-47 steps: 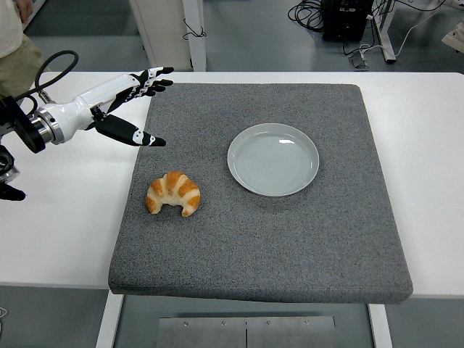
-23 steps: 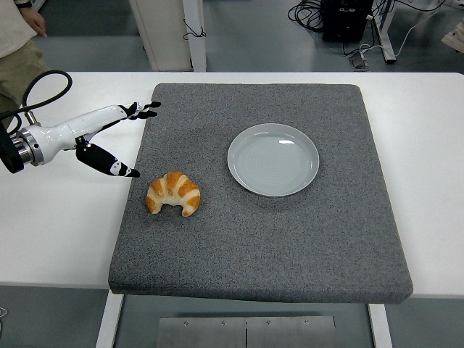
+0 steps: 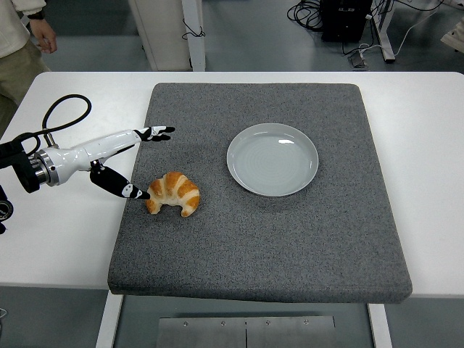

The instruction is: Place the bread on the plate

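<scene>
A golden croissant (image 3: pixel 174 193) lies on the grey mat (image 3: pixel 261 239), left of centre. An empty pale plate (image 3: pixel 272 159) sits on the mat to its right, a short gap away. My left hand (image 3: pixel 145 163) reaches in from the left edge, open, with its fingers (image 3: pixel 158 133) stretched above the croissant and its thumb (image 3: pixel 119 185) low beside the croissant's left end. The thumb tip is at or very near the bread; the hand holds nothing. The right arm is out of view.
The mat covers most of the white table (image 3: pixel 65 232). A black cable (image 3: pixel 61 116) loops up from my left forearm. A person (image 3: pixel 22 43) stands at the top left corner behind the table.
My left hand has moved down and toward the croissant, from the mat's left edge to just beside the bread. The croissant and plate have not moved.
</scene>
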You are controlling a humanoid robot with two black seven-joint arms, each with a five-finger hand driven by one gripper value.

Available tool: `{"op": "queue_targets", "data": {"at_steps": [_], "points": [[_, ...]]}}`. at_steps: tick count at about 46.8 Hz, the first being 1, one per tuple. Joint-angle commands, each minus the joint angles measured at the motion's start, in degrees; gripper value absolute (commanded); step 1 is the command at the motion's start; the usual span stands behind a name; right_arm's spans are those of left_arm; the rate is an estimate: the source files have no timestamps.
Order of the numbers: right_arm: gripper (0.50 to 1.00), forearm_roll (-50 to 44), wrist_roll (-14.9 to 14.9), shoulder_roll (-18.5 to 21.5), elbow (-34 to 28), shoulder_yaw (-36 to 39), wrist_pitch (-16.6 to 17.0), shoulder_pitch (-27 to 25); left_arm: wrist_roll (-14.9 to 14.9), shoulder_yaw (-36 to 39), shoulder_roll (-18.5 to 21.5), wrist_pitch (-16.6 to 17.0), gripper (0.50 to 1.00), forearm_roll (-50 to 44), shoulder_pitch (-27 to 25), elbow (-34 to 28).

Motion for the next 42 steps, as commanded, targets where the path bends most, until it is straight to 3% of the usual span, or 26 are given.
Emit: {"op": "queue_targets", "data": {"at_steps": [1,30,42], "points": [[1.0,0.0,0.0,0.0,0.0,0.0,0.0,-0.01,0.1,-0.01,-1.18,0.17,0.957,0.13,0.84,0.19],[1.0,0.0,0.0,0.0,0.0,0.0,0.0,-0.01,0.1,0.16,-7.33,2.98,0.957,2.59,3.04,4.23],[1.0,0.0,0.0,0.0,0.0,0.0,0.0,-0.01,-0.08,0.08,-7.69,4.21,0.957,4.88,3.83,5.38]]}}
